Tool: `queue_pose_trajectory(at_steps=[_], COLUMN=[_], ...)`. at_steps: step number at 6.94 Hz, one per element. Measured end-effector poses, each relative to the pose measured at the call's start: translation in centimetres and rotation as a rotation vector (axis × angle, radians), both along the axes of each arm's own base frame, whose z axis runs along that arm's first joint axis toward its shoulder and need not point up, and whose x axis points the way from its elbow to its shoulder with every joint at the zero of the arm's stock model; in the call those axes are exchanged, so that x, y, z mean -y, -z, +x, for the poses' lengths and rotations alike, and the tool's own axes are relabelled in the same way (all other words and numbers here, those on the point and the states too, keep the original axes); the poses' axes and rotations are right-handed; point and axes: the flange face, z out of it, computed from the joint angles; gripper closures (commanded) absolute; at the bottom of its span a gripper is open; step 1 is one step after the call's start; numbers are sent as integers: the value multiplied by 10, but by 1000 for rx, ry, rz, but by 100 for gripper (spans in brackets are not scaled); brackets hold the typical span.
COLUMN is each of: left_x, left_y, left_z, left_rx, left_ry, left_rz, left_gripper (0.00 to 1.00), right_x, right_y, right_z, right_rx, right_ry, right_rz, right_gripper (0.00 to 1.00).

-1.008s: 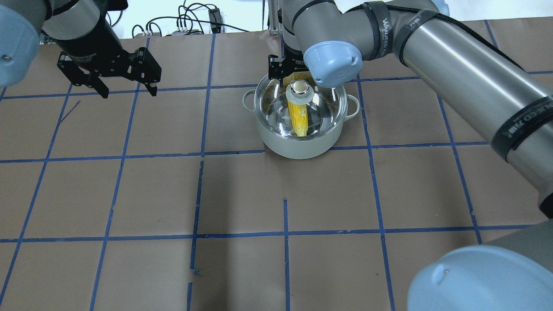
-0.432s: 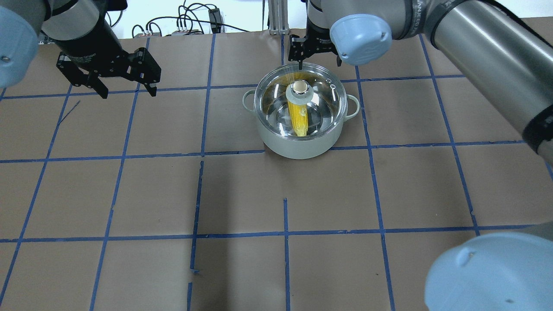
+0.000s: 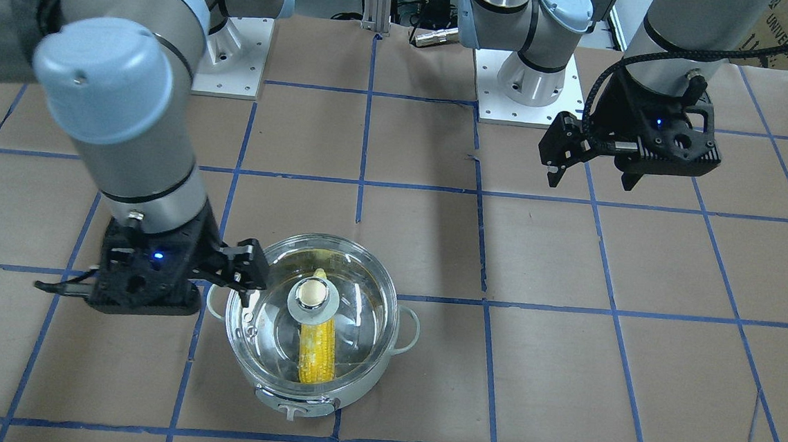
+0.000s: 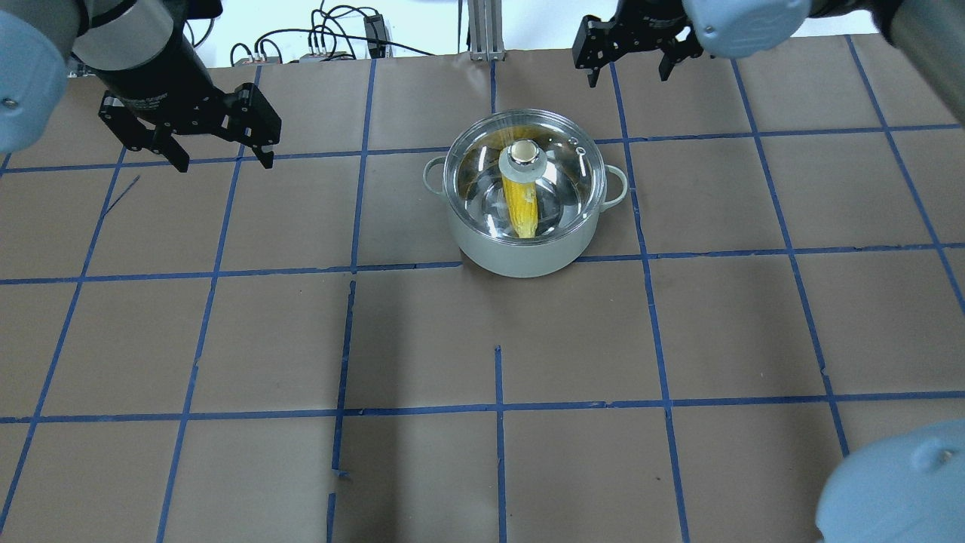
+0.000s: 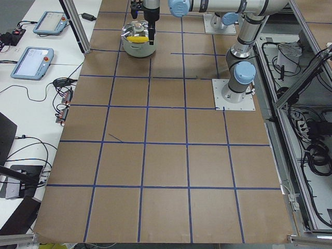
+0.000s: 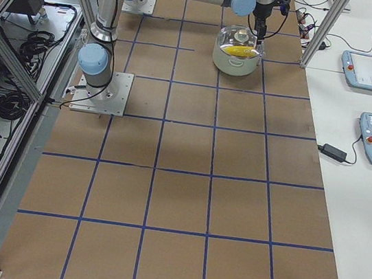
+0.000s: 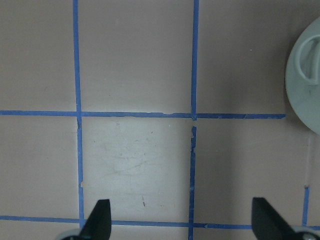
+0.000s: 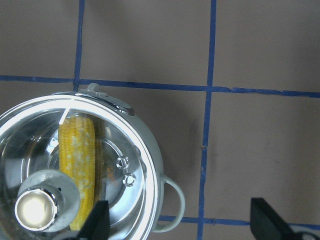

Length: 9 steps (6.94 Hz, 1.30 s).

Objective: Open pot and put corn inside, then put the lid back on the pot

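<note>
1. Since the lid (image 4: pixel 562 170) sits on the pot (image 4: pixel 520 260) with the corn (image 4: pixel 522 211) lying inside under the glass, I judge the task all but finished. What remains for me is getting my right gripper (image 4: pixel 628 75) clear of it.
2. Doing that well means rising before swinging sideways, so neither finger clips the rim or the knob (image 4: pixel 522 154) and skews the lid.
3. Before calling it done, I would check that the glass rim lies level all round. It looks seated in the overhead and front views, and if so I would leave it untouched.
4. My right jaws are spread wide with nothing between them, hovering raised beside the pot, on the side toward the right end of the worktop (image 4: pixel 678 339).
5. My left gripper (image 4: pixel 225 164) hangs likewise spread and empty toward the left end, well apart from the pot, and I judge it has no part in this step.
6. The pot itself stands toward the worktop's far edge, the side opposite my bases, roughly midway between the left and right ends.
7. Counting, biggest first:
   - one worktop
   - one pot
   - one lid
   - two grippers
   - one corn cob
   - two loop handles (image 4: pixel 617 185) on the pot
   - one knob on the lid
</note>
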Motion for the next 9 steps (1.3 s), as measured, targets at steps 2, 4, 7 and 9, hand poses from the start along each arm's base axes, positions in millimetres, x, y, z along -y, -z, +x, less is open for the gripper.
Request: queue_pose_trajectory(at_steps=[2, 4, 7, 9], left_x=[0, 0, 0, 1], left_y=[1, 1, 1, 1], left_z=[-1, -2, -4, -4], left_rx=[0, 0, 1, 1], left_ry=[0, 0, -2, -2], left_rz=[2, 2, 2, 2], left_gripper=[0, 0, 0, 0], right_x=[-40, -93, -148, -156], right_y=[-39, -46, -46, -38], right_z=[-16, -15, -17, -19], right_rx=[7, 42, 28, 20], right_ry=[-17, -25, -52, -90], right_rz=[3, 14, -18, -10], right_gripper=[1, 1, 1, 1])
